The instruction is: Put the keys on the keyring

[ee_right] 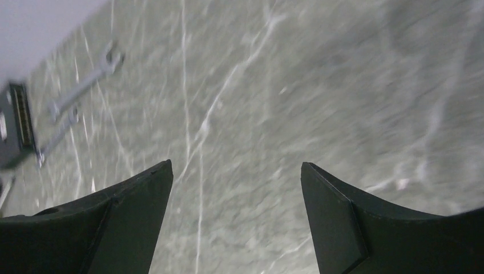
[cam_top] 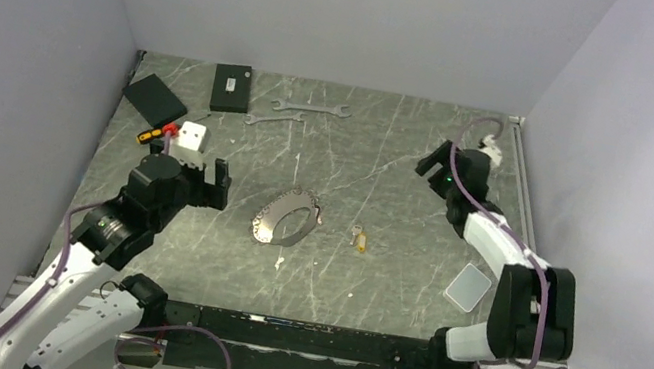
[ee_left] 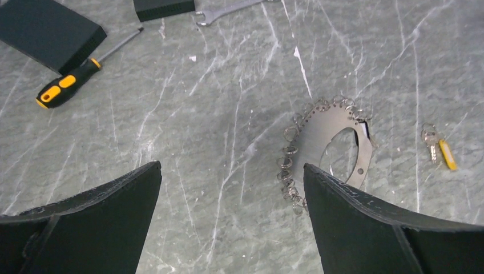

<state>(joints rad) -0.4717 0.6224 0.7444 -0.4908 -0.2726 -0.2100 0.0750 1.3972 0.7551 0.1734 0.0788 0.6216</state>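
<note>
The keyring (cam_top: pixel 267 223) is a flat silvery oval plate with a hole and a rim of small loops, lying mid-table; it also shows in the left wrist view (ee_left: pixel 311 137). The keys (cam_top: pixel 359 239), a small silvery key with a yellow tag, lie on the table to its right (ee_left: pixel 439 149). My left gripper (cam_top: pixel 209 184) is open and empty, left of the keyring; in the left wrist view (ee_left: pixel 231 166) its right finger (ee_left: pixel 365 222) covers the ring's near edge. My right gripper (cam_top: pixel 430 164) is open and empty over bare table at the far right (ee_right: pixel 235 164).
Two silver wrenches (cam_top: pixel 314 108) lie at the back, also in the right wrist view (ee_right: pixel 85 80). Two black boxes (cam_top: pixel 231 88) (cam_top: pixel 155 97) and a yellow-handled screwdriver (ee_left: pixel 65 85) sit at the back left. A clear plastic lid (cam_top: pixel 468 287) lies by the right arm.
</note>
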